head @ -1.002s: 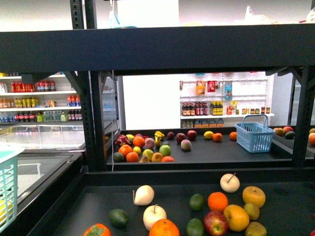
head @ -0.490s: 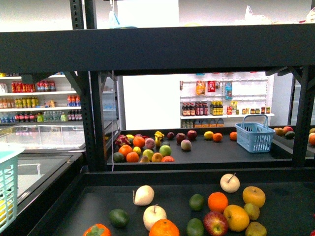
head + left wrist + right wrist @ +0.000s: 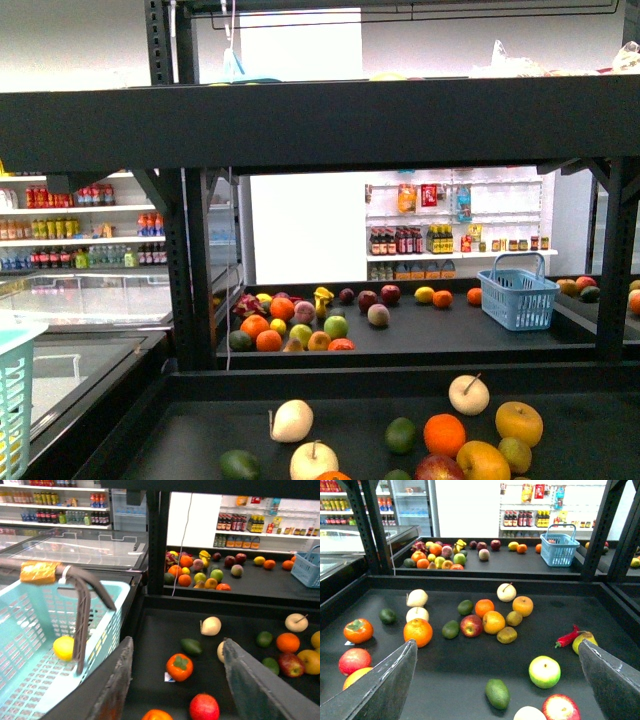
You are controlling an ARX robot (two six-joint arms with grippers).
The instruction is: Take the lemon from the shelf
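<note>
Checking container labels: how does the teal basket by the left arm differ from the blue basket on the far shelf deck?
The teal basket is pale teal, sits beside the rack, and holds a lemon, its dark handle folded down. The blue basket is darker blue, stands on the far deck, handle upright; contents can't be seen. Both are slotted plastic.

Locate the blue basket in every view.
Front view: blue basket, right side of the far deck.
Left wrist view: blue basket, far deck, partly out of frame.
Right wrist view: blue basket, far deck, whole.
Shared landmark: white stemmed fruit, near deck.
</note>
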